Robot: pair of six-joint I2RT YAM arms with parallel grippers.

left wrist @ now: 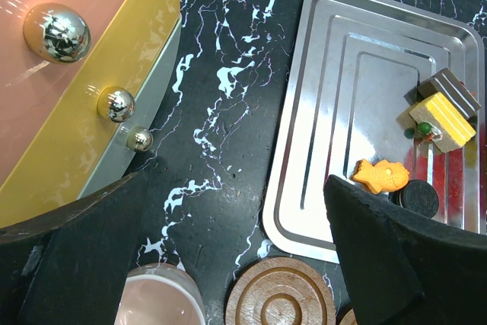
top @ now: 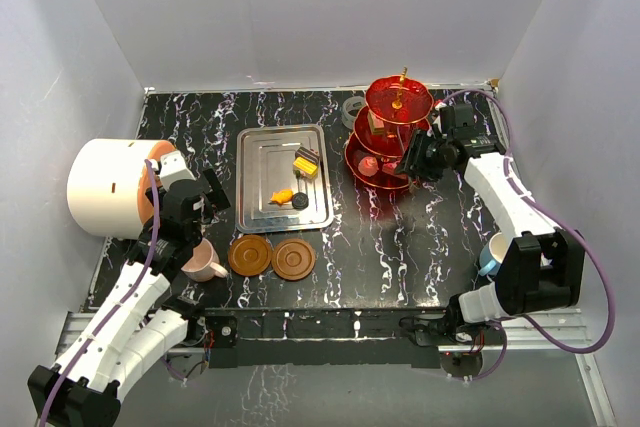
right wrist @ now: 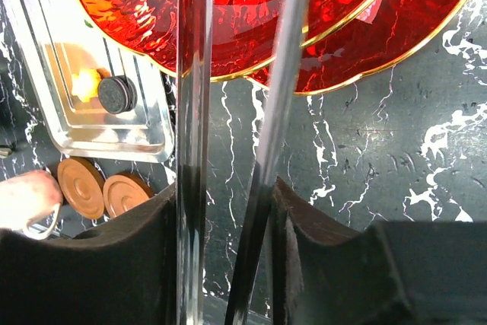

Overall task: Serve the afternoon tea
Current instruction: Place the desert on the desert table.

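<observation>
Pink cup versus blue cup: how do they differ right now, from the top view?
The pink cup stands at the left, right beside a brown saucer; the blue cup is at the right, far from both saucers. The pink cup shows almost whole, handle included; the blue cup is partly hidden behind the right arm. Shared: neither sits on a saucer yet.

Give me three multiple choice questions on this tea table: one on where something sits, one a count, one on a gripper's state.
1. The pink cup is: A on the steel tray; B on the red stand; C on the table, left of the brown saucers.
2. How many brown saucers? A one; B two; C four.
3. The right gripper is: A closed on silver tongs; B wide open, empty; C holding the blue cup.
Answers: C, it stands beside them; B, two lie side by side; A, metal strips run between its fingers.
</observation>
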